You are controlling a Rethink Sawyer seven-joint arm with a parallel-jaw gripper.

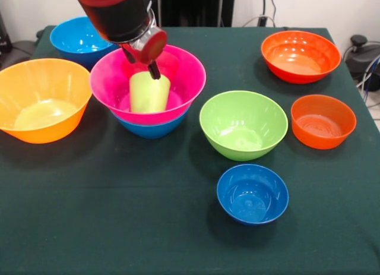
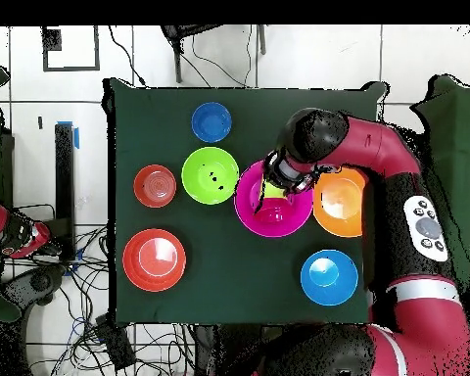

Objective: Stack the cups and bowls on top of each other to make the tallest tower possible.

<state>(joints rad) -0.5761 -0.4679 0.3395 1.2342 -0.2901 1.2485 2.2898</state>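
small blue bowl (image 1: 252, 193) sits nearest; lime cup (image 1: 149, 92) lies tipped on its side inside the pink bowl (image 1: 107, 79), gripper (image 1: 154, 70) at its 12 o'clock rim, jaw state indeterminable.

A lime-green cup (image 1: 149, 92) is seen tipped on its side inside a large pink bowl (image 1: 110, 79), itself nested in a medium blue bowl (image 1: 151, 130). Six further bowls are spread singly around them.
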